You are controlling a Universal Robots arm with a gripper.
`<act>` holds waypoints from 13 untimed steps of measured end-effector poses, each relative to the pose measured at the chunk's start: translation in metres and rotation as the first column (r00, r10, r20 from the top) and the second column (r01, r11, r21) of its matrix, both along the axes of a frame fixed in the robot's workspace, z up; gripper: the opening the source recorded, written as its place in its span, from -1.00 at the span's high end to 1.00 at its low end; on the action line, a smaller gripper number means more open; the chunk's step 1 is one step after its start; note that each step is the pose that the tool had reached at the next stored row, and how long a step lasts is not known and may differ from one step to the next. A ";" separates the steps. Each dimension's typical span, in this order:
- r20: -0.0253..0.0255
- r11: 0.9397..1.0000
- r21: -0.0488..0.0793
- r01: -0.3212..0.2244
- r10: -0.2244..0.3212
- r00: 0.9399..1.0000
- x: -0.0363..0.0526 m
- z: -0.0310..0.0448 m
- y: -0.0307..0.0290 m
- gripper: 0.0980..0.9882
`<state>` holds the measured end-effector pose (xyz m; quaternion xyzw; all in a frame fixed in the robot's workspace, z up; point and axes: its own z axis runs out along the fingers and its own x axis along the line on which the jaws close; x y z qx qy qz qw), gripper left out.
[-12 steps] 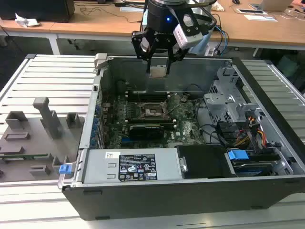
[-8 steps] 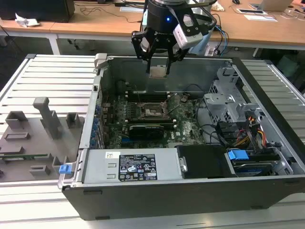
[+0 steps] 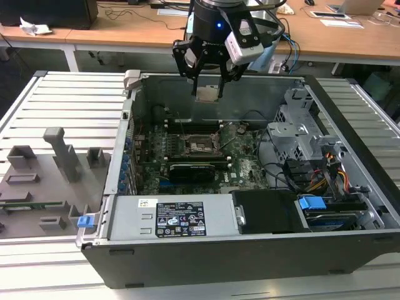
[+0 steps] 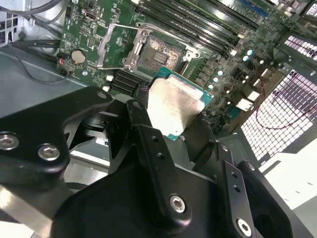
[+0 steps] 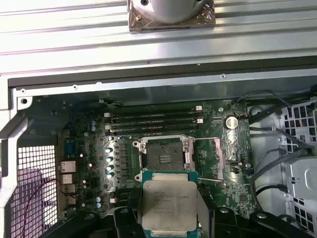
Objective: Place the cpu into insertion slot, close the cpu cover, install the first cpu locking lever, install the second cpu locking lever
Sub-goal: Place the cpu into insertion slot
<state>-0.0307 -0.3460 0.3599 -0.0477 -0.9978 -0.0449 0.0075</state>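
Note:
My gripper [image 3: 208, 87] hangs over the open computer case, shut on the cpu [image 3: 207, 93]. The cpu is a flat square chip with a silver-grey top, and both wrist views show it [image 4: 171, 104] [image 5: 168, 203] between the black fingers [image 4: 143, 119]. Below it on the green motherboard [image 3: 247, 169] sits the insertion slot [image 3: 201, 147] [image 4: 159, 54] [image 5: 166, 156], a dark square socket that is bare and uncovered. The cpu cover [image 4: 119, 47] [image 5: 208, 158], a thin metal frame, is swung open beside the socket. Thin wire levers [image 5: 210, 180] lie along the open cover.
A black graphics card [image 3: 194, 169] lies just in front of the socket, with RAM slots [image 5: 151, 121] behind it. A power supply [image 3: 172, 219], a drive cage [image 3: 300, 134] and cables [image 3: 328, 172] crowd the case. A grey fixture block [image 3: 44, 181] sits at the exterior view's left.

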 end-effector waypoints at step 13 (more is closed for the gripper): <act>0.000 0.987 -0.004 0.159 -0.159 0.987 0.0000 -0.0038 0.0000 0.02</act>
